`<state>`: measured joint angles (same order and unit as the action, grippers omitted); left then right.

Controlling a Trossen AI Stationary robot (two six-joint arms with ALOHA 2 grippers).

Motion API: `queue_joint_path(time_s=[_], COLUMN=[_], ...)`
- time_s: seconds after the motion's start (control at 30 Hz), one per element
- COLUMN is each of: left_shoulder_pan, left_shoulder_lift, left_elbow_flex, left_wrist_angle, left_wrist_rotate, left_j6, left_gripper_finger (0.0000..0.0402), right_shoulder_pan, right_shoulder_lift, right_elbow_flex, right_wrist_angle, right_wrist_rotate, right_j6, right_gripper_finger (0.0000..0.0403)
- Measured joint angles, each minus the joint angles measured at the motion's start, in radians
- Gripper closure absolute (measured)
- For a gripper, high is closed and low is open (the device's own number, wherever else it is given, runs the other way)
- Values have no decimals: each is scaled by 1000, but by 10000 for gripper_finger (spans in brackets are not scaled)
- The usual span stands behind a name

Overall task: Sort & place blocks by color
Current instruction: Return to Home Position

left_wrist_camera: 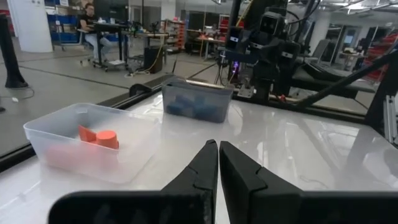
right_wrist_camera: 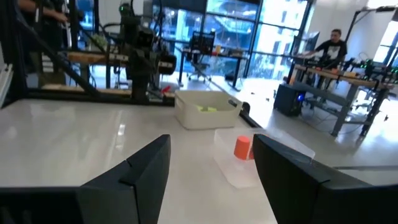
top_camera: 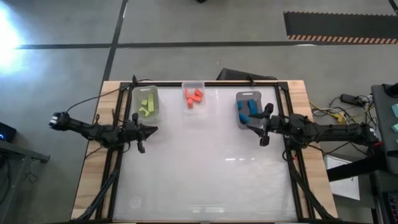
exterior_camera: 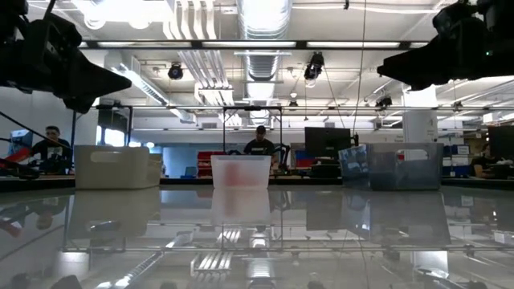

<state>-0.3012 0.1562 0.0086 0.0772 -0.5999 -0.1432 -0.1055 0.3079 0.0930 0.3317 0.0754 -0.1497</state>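
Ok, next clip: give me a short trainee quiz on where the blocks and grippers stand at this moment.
1. True or false: the left gripper has its fingers spread wide.
2. Seen from above, which bin holds the orange blocks? A the left one; B the middle one; C the right one.
3. Fill in: the right gripper, fingers open, hangs nearest the grey bin, which holds ___ blocks.
Key: 1 false, its fingers are shut; 2 B; 3 blue, as the blue blocks lie in it.
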Motion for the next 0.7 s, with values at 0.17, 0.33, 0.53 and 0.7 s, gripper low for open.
queue_joint_path(time_s=[0.17, 0.33, 0.53, 0.7], left_shoulder_pan=[0, 0, 0, 0], left_shoulder_lift=[7, 21, 38, 63], left_elbow_flex=[-1, -1, -2, -3], left_wrist_angle=[-1, 0, 11, 14], left_wrist_rotate=[1, 2, 5, 5], left_j6=[0, -8, -8, -7], left_gripper_finger=[401, 401, 401, 401], right_shoulder_pan=[0, 0, 0, 0], right_shoulder_lift=[-83, -147, -203, -238], right_elbow_flex=[-27, -47, -50, -50], right_wrist_angle=[-7, -56, -134, -167], right_wrist_rotate=[3, 4, 3, 2], right_j6=[0, 25, 45, 11], right_gripper_finger=[184, 184, 184, 184])
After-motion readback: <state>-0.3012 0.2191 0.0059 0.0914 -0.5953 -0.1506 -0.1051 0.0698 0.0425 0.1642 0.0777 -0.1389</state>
